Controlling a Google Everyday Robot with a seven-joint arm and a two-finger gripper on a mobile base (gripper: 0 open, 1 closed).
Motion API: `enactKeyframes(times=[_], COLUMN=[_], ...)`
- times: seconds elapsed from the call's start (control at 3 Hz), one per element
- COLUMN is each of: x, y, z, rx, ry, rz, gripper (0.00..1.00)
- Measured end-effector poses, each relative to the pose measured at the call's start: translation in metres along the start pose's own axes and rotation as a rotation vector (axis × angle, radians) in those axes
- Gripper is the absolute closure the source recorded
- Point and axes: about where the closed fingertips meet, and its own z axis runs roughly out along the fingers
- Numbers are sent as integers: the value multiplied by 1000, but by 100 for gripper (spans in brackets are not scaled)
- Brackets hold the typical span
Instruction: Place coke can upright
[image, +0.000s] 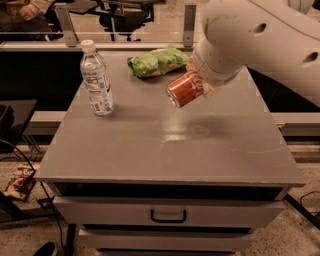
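The coke can (184, 89), red-orange with a silver end facing the camera, is held tilted on its side in the air above the middle of the grey table top (165, 145). My gripper (199, 86) is shut on the can, mostly hidden behind it and under the big white arm (260, 40) that reaches in from the upper right. The can does not touch the table.
A clear water bottle (96, 79) stands upright at the back left of the table. A green chip bag (157, 61) lies at the back centre, just behind the can. A drawer with a handle (168, 216) is below the front edge.
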Motion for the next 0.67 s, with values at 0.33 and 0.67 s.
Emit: enactKeyframes(times=[0.33, 0.67], x=[3, 19], y=[-3, -11], z=[-2, 2], rx=[-1, 38], ry=[20, 83], rz=[-33, -197], gripper=[100, 100])
